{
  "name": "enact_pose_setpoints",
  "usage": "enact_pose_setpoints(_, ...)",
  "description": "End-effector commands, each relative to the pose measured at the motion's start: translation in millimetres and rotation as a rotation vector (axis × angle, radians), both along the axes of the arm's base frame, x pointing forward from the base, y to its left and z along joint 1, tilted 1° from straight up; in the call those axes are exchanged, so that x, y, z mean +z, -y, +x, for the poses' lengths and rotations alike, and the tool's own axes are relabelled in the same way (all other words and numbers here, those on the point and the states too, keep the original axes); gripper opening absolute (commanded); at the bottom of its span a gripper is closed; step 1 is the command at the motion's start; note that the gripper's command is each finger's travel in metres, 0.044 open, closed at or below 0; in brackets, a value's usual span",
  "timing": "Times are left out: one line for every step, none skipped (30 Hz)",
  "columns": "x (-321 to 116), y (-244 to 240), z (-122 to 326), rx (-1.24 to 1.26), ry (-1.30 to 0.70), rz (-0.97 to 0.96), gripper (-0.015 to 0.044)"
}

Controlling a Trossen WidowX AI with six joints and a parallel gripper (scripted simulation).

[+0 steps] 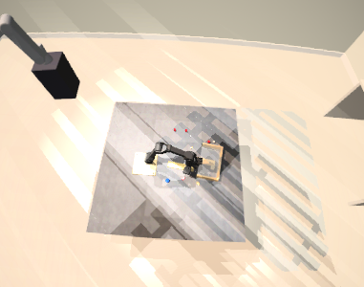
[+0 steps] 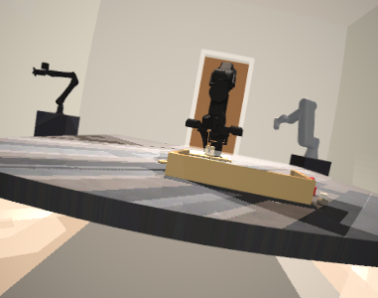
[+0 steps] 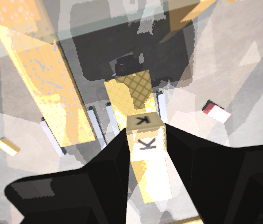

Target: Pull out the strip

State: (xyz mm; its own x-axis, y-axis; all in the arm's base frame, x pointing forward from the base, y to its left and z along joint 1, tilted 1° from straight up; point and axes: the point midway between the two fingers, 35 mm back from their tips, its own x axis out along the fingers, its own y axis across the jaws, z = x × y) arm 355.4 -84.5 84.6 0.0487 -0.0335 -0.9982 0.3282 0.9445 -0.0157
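A pale cube marked K (image 3: 146, 136) (image 2: 210, 150) is pinched between the fingertips of my gripper (image 3: 143, 128) (image 2: 211, 149). The gripper is shut on it, with K showing on two faces in the wrist view. A yellow cross-hatched strip (image 3: 123, 96) lies below and behind the cube, running on past it toward the top of the wrist view. The cube looks raised off this strip, but the exact gap is hard to tell. A speckled orange strip (image 3: 42, 75) lies to the left. In the top view the arm hides the fingertips and the cube.
Thin pale guide rails (image 3: 53, 136) stand beside the strips. A wooden open box (image 1: 222, 164) (image 2: 238, 177) is at the table's front. A red-and-white block (image 3: 217, 112) and a small yellow block (image 3: 7, 146) lie around. A blue piece (image 1: 167, 181) and red pieces (image 1: 175, 129) are scattered on the table.
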Motion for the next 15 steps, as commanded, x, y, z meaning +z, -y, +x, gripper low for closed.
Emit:
enact_pose_setpoints(6.6, -5.0, -18.5, 0.001, -0.012, 0.005, 0.0)
enact_pose_setpoints(7.6, -5.6, -20.6, 0.002, -0.012, 0.005, 0.0)
enact_pose_setpoints(8.0, -5.7, -21.3, 0.002, -0.012, 0.005, 0.0)
enact_pose_setpoints(8.0, -5.7, -21.3, 0.002, -0.012, 0.005, 0.0)
enact_pose_setpoints(8.0, -5.7, -21.3, 0.002, -0.012, 0.005, 0.0)
enact_pose_setpoints(8.0, -5.9, -21.9, 0.002, -0.012, 0.005, 0.0)
enact_pose_setpoints(8.0, -6.3, -23.6, 0.002, -0.013, 0.005, 0.0)
enact_pose_setpoints(8.0, -7.0, -26.5, 0.002, -0.013, 0.005, 0.0)
enact_pose_setpoints(7.9, -7.9, -30.0, 0.002, -0.013, 0.005, 0.0)
enact_pose_setpoints(7.8, -8.7, -33.6, 0.002, -0.013, 0.005, 0.0)
enact_pose_setpoints(7.7, -9.6, -37.2, 0.002, -0.014, 0.005, 0.0)
enact_pose_setpoints(7.5, -10.5, -40.9, 0.002, -0.014, 0.006, 0.0)
enact_pose_setpoints(7.2, -11.3, -44.5, 0.002, -0.014, 0.006, 0.0)
enact_pose_setpoints(7.0, -12.2, -48.1, 0.002, -0.015, 0.006, 0.0)
enact_pose_setpoints(6.6, -13.1, -51.8, 0.002, -0.015, 0.006, 0.0)
